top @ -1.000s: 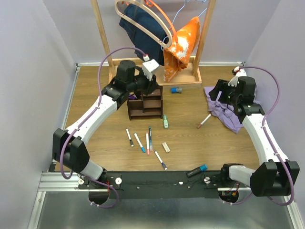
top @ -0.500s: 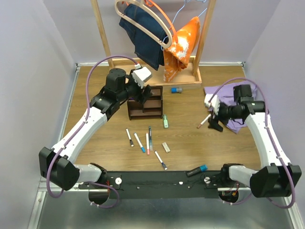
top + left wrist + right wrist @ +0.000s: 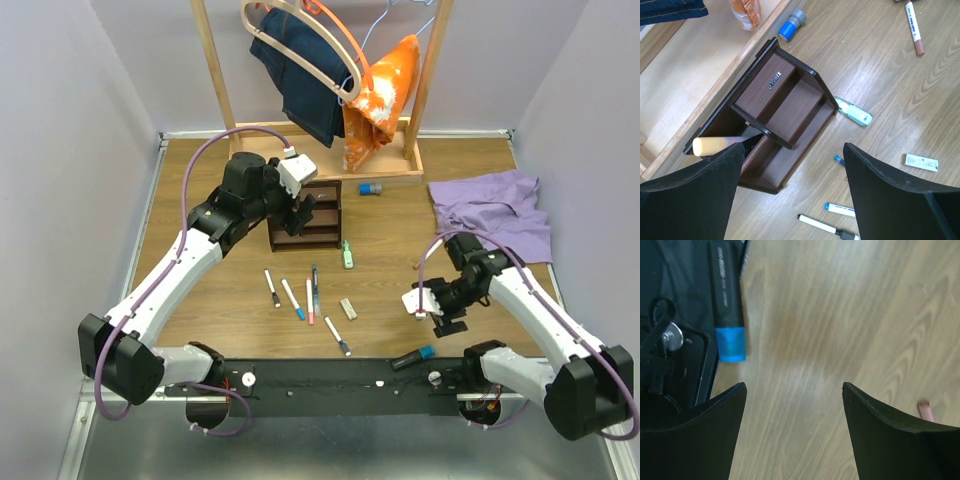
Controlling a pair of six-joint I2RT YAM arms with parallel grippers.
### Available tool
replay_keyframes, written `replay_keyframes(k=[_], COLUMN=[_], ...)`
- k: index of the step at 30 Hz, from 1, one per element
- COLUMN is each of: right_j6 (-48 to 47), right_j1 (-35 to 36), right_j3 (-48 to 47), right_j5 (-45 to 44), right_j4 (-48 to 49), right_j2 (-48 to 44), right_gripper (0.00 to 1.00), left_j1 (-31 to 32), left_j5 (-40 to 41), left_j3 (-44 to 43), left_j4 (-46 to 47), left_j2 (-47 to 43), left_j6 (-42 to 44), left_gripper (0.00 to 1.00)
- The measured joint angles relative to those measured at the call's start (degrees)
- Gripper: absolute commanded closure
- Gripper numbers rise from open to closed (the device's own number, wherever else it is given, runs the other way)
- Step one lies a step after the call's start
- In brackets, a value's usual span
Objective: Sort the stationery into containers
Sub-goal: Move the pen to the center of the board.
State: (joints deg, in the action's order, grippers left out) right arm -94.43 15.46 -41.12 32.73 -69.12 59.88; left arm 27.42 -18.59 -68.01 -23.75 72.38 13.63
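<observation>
Top camera overlooks all; wrists face down, close; left shares organizer (image 3: 318,226).

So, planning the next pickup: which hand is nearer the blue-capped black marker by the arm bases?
Right. The right hand hovers open just beyond the marker; the left hand is far off, over the organizer.

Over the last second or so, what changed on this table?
The right end effector swung from over the purple cloth to the near edge and hangs open near the blue-capped marker. The left end effector opened above the organizer. The loose pens stayed put.

Left gripper (image 3: 794,150), right gripper (image 3: 794,386): seemingly agape.
</observation>
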Motion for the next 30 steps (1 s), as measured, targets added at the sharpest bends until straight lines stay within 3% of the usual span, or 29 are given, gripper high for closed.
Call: replay_keyframes(k=[9, 19, 30], right_j6=[8.3, 24.8, 40.5], right_j1=[13.6, 29.4, 34.6], right_j3=[0.4, 0.4, 0.5], right_j5=[-1.2, -2.6, -11.2], right_j4=[4.6, 8.3, 15.1], right_j2=[4.8, 12.5, 12.8], right_gripper=[0.17, 0.23, 0.23], left_j1=[-0.1, -2.1, -3.4], left_j5=[1.2, 1.9, 2.1], left_j3=[0.7, 1.5, 3.4], left_j4=[-0.4, -0.4, -0.3], left_j2=[-0.4, -2.1, -3.7], left_j6=[0.3, 0.3, 0.2], left_gripper=[0.11, 0.11, 0.10])
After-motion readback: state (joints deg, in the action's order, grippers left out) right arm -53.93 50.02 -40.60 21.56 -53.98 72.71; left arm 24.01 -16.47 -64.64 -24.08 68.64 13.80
